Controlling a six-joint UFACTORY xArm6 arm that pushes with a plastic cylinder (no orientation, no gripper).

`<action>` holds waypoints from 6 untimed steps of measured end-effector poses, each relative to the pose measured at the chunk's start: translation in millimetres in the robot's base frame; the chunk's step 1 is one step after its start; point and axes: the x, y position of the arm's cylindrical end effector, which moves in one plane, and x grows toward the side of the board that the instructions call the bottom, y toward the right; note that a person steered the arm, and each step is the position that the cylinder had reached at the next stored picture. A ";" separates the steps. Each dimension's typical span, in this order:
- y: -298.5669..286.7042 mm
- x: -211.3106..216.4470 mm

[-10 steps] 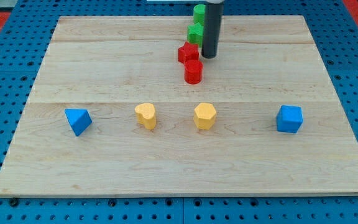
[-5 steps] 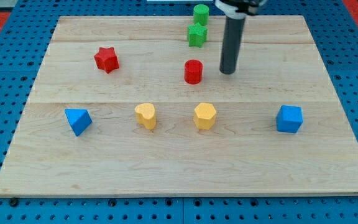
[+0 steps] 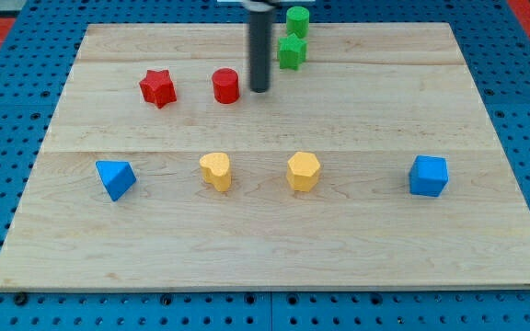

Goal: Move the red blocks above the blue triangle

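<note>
A red star block [image 3: 157,87] lies at the upper left of the wooden board [image 3: 155,248]. A red cylinder block [image 3: 225,85] stands to its right. My tip [image 3: 260,89] is just right of the red cylinder, close to it or touching it. The blue triangle block [image 3: 116,177] lies lower left, below and slightly left of the red star.
Two green blocks [image 3: 292,51] [image 3: 297,17] sit at the top centre, right of the rod. Two yellow blocks [image 3: 216,171] [image 3: 303,171] lie in the middle row. A blue cube [image 3: 428,176] lies at the right.
The red star went left to the upper left first. The red cylinder has since slid left and up, next to the star. My tip moved from the cylinder's right to follow it left.
</note>
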 end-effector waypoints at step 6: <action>-36.7 4.3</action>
